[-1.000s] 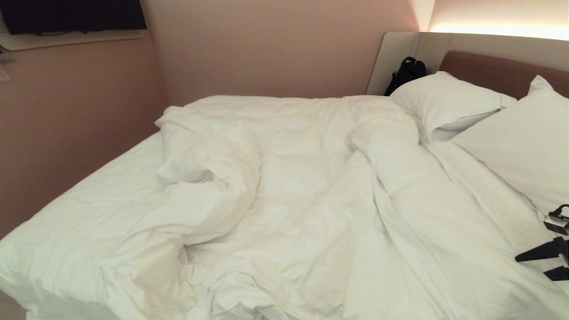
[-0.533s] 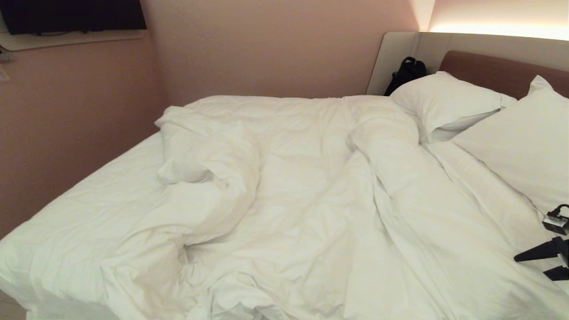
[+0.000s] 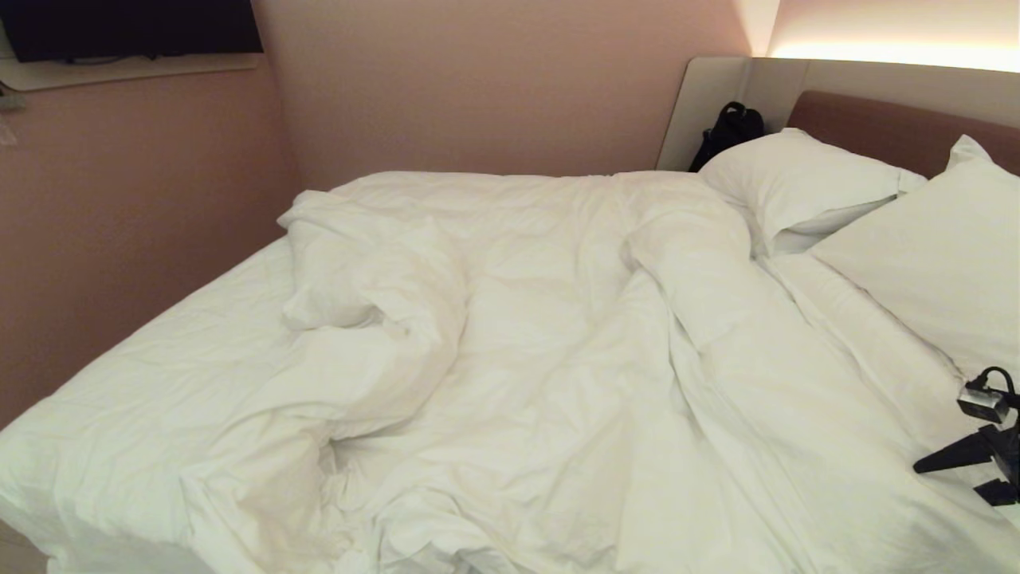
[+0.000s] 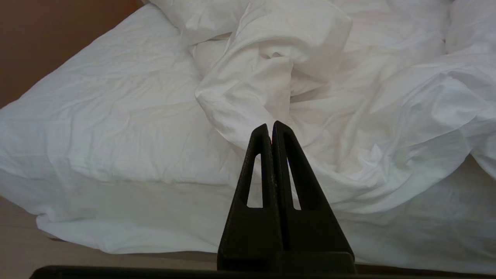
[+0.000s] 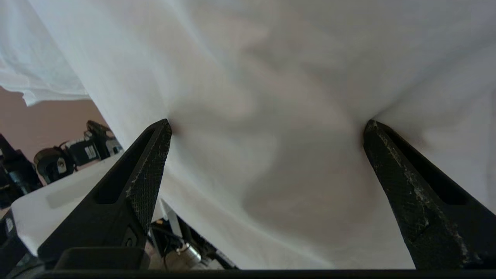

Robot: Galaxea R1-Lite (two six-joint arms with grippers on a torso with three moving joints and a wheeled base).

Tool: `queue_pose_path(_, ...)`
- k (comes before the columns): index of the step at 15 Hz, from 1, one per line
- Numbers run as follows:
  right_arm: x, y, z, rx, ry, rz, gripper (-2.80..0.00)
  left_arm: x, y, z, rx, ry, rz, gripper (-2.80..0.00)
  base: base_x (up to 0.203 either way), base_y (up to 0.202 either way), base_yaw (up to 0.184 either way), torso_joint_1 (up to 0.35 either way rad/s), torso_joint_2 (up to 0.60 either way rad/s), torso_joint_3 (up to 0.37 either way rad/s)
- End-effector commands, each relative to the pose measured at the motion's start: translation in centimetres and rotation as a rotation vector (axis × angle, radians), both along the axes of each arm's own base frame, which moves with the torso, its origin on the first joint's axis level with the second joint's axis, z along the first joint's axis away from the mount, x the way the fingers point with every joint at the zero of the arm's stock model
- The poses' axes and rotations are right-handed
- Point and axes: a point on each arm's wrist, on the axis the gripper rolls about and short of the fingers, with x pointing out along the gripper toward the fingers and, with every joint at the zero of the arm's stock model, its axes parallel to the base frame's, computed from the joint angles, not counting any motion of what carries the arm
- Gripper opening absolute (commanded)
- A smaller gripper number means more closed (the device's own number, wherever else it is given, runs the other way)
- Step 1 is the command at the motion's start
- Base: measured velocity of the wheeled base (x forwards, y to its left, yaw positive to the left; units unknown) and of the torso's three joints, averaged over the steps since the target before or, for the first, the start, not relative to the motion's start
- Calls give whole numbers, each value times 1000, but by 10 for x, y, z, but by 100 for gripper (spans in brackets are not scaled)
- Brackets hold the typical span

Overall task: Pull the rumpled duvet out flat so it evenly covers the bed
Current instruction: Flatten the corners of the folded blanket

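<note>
The bed (image 3: 892,131) has a brown headboard at the far right and bare white sheet on its left part. The duvet (image 3: 558,343) lies rumpled over the middle, bunched into a lump (image 3: 366,271) and thick folds (image 4: 271,69). My right gripper (image 3: 948,481) reaches in at the picture's right edge, below the pillows. It is open wide (image 5: 268,124), and both fingertips (image 5: 164,128) dent white cloth; nothing is clamped. I cannot tell whether that cloth is duvet or sheet. My left gripper (image 4: 270,124) hangs shut and empty before the bed's near edge, outside the head view.
Two white pillows (image 3: 797,187) (image 3: 940,255) lean at the headboard. A black bag (image 3: 729,131) sits in the corner behind them. A pink wall (image 3: 119,199) runs along the bed's left side, with a dark screen (image 3: 131,28) mounted high.
My right gripper has edged slightly further into the head view, toward the bed's middle, still open. The duvet and the left gripper have not moved.
</note>
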Motion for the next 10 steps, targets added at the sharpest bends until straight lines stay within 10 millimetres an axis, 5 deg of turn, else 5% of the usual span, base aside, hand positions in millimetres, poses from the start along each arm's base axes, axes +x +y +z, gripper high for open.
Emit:
queue_pose_path(1, 0, 3, 2, 3, 21, 15, 0, 0, 0, 0, 0, 2, 0, -280, 0, 0, 0, 0, 0, 0)
queue_pose_path(8, -1, 7, 4, 7, 45, 25, 0, 0, 0, 0, 0, -1, 0, -280, 0, 0, 0, 0, 0, 0)
queue_pose_path(9, -1, 7, 4, 7, 45, 25, -280, 0, 0, 0, 0, -1, 0, -280, 0, 0, 0, 0, 0, 0)
queue_pose_path(10, -1, 7, 4, 6, 43, 26, -280, 0, 0, 0, 0, 0, 0, -280, 0, 0, 0, 0, 0, 0)
